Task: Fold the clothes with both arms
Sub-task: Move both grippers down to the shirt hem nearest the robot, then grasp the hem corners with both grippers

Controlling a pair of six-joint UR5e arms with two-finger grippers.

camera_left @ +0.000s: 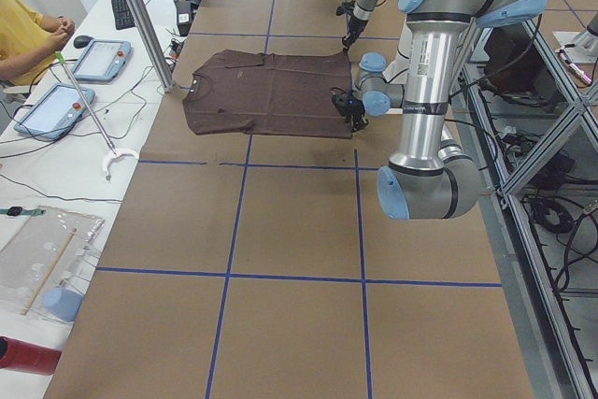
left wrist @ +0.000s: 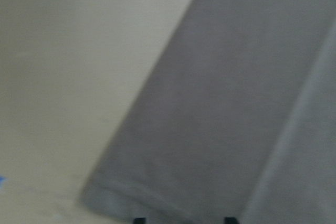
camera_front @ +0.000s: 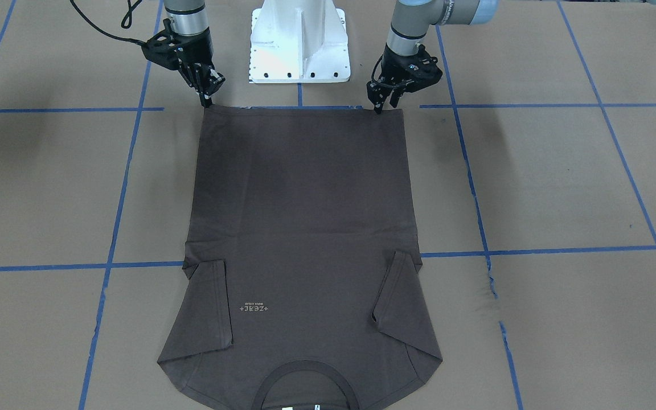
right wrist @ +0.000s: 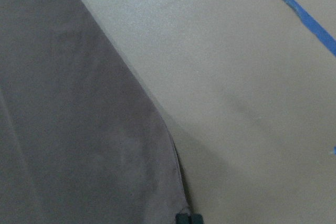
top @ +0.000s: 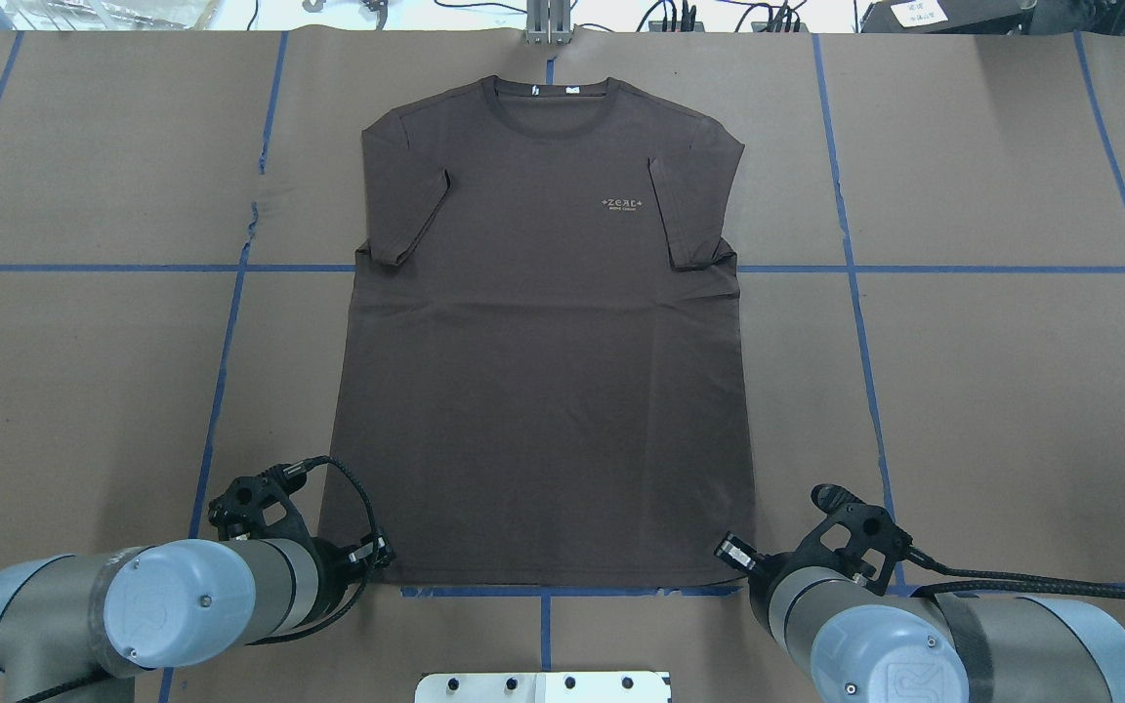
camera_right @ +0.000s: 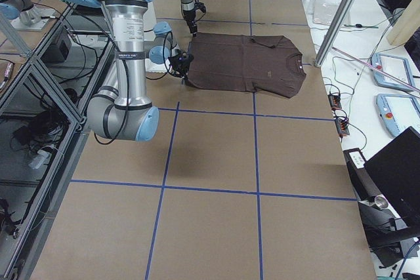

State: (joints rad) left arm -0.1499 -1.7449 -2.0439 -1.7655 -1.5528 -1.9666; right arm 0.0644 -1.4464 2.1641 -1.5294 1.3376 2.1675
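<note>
The t-shirt [camera_front: 305,216] lies flat, its hem directly beneath both tools. Right gripper [camera_front: 208,98]: tips pinched on its hem corner. Left gripper [camera_front: 384,105]: tips spread astride the opposite corner, probably ready to close for a paired lift.

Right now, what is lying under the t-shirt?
The t-shirt lies flat on the brown table; blue tape lines run beneath it. Anything else underneath is covered.

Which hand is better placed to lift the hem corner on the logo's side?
Right. The right hand is at that t-shirt corner; the left hand is at the opposite one.
</note>
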